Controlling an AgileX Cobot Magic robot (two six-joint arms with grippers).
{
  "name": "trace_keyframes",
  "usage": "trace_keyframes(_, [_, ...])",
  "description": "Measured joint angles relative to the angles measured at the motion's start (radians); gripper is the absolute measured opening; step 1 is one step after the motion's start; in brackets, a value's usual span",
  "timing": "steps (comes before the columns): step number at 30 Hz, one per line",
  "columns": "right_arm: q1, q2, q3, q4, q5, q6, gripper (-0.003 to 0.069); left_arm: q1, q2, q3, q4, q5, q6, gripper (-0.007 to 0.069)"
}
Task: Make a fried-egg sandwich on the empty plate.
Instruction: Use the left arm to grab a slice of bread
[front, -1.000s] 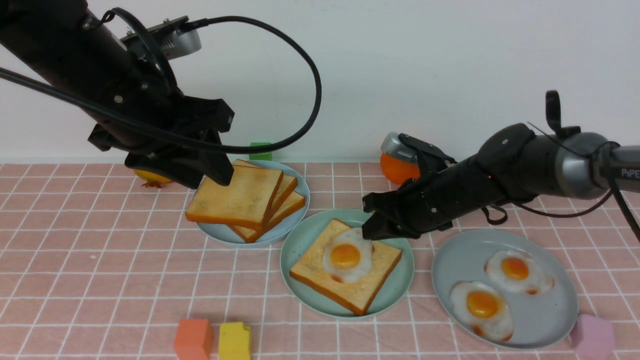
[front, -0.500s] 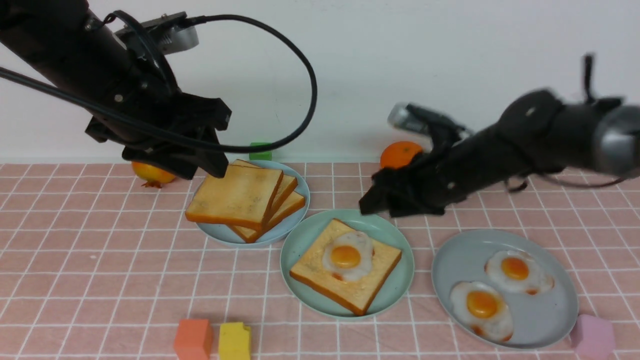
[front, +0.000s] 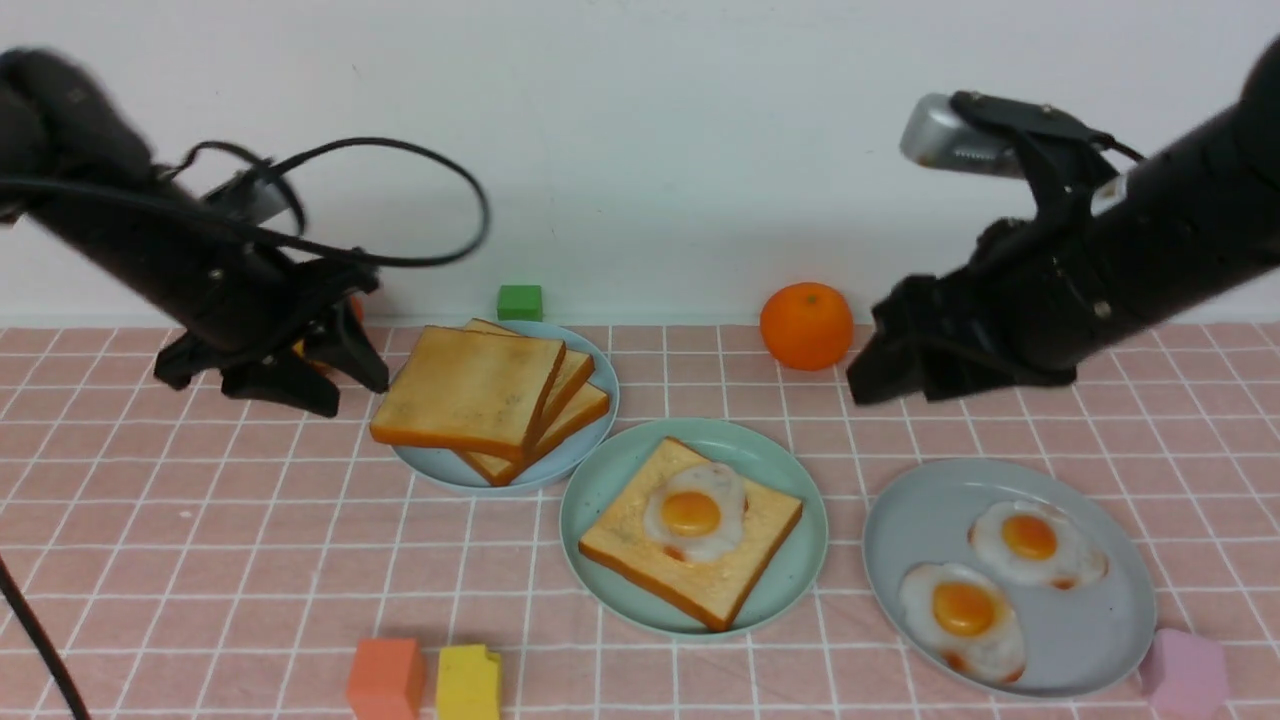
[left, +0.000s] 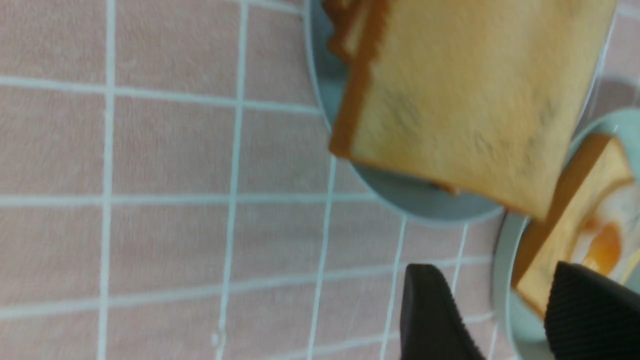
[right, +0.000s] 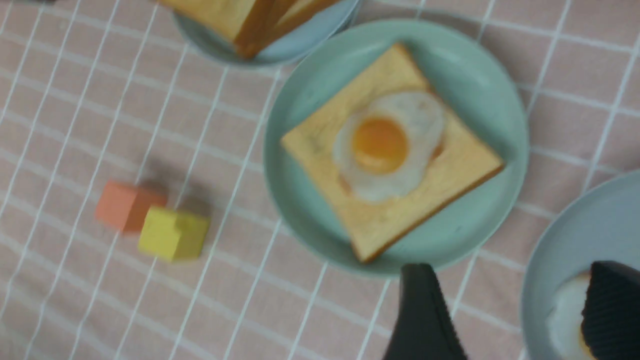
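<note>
The mint-green plate sits at centre front. On it lies one toast slice with a fried egg on top, uncovered; both show in the right wrist view. A stack of plain toast slices lies on the pale blue plate. My left gripper is open and empty, just left of that stack. My right gripper is open and empty, raised above the left edge of the grey-blue plate, right of the mint-green plate.
The grey-blue plate holds two more fried eggs. An orange and a green block stand at the back. Orange-red and yellow blocks stand at the front, a pink block at front right.
The right gripper has lifted off the egg on the mint-green plate and drawn back up and to the right. The left gripper has moved left and lower, towards the toast stack.
</note>
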Motion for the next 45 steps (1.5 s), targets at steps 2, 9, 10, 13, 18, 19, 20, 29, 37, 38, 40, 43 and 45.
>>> trace_keyframes(2, [0.021, -0.021, 0.023, 0.0, 0.0, -0.015, 0.0449, 0.023, 0.031, 0.0, -0.049, -0.004, 0.037, 0.0383])
trace_keyframes(9, [0.129, -0.052, 0.056, 0.03, -0.009, -0.047, 0.0447, 0.061, 0.154, 0.0, -0.171, -0.032, 0.113, 0.0459])
trace_keyframes(10, [0.135, -0.054, 0.056, 0.035, -0.01, -0.048, 0.0444, 0.061, 0.167, 0.0, -0.189, -0.032, 0.121, 0.0463])
trace_keyframes(13, [0.144, -0.054, 0.056, 0.048, -0.012, -0.048, 0.044, 0.061, 0.195, 0.0, -0.244, -0.034, 0.154, 0.0469])
trace_keyframes(18, [0.146, -0.056, 0.056, 0.06, -0.009, -0.049, 0.0436, 0.061, 0.214, -0.001, -0.3, -0.041, 0.186, 0.0471])
trace_keyframes(19, [0.146, -0.056, 0.056, 0.06, -0.009, -0.049, 0.0435, 0.061, 0.214, -0.001, -0.3, -0.041, 0.187, 0.0471])
trace_keyframes(20, [0.146, -0.056, 0.056, 0.06, -0.008, -0.049, 0.0433, 0.061, 0.215, -0.001, -0.3, -0.041, 0.187, 0.0471])
trace_keyframes(29, [0.146, -0.056, 0.056, 0.074, -0.003, -0.051, 0.0379, 0.061, 0.232, -0.001, -0.301, -0.042, 0.191, 0.0293])
trace_keyframes(37, [0.146, -0.062, 0.056, 0.068, 0.031, -0.052, 0.0332, 0.061, 0.226, -0.001, -0.304, -0.035, 0.201, 0.01])
trace_keyframes(38, [0.146, -0.067, 0.056, 0.061, 0.036, -0.053, 0.033, 0.061, 0.221, -0.001, -0.301, -0.034, 0.203, 0.0101])
trace_keyframes(40, [0.146, -0.09, 0.056, 0.027, 0.055, -0.055, 0.0328, 0.061, 0.188, -0.001, -0.296, -0.025, 0.221, 0.0101])
trace_keyframes(43, [0.146, -0.132, 0.056, -0.033, 0.082, -0.055, 0.0328, 0.061, 0.127, -0.001, -0.293, -0.006, 0.248, 0.0101])
trace_keyframes(45, [0.146, -0.17, 0.056, -0.089, 0.109, -0.055, 0.0328, 0.061, 0.072, -0.001, -0.294, 0.034, 0.266, 0.0101])
